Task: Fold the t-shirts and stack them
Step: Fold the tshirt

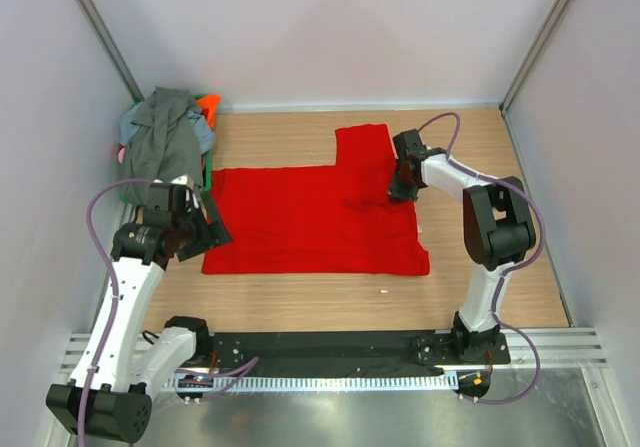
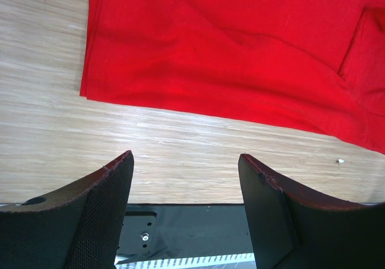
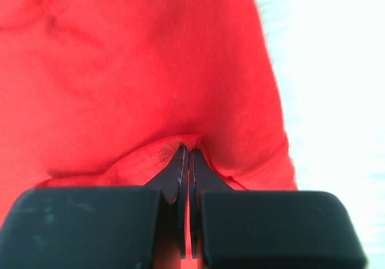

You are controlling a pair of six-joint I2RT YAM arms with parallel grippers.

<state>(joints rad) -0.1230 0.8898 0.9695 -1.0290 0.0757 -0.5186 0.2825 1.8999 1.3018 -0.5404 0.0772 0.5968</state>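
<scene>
So the red t-shirt (image 1: pixel 310 217) is lying flat mid-table, with one sleeve poking up toward 1 o'clock. The right gripper (image 3: pixel 189 151) is clamped tight on a pinch of it near the 2 o'clock edge, I'd guess to pull that side straight. The left gripper (image 2: pixel 186 160) hangs spread wide and empty-handed by the 8 o'clock corner, keeping still for now. The pile of other t-shirts (image 1: pixel 165 139) waits at 10 o'clock.

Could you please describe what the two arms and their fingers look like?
The left arm and the right arm both have white links between bulky black joints. A purple cable loops along each. The fingers are black and wedge-shaped, with a mesh-textured inner face.
</scene>
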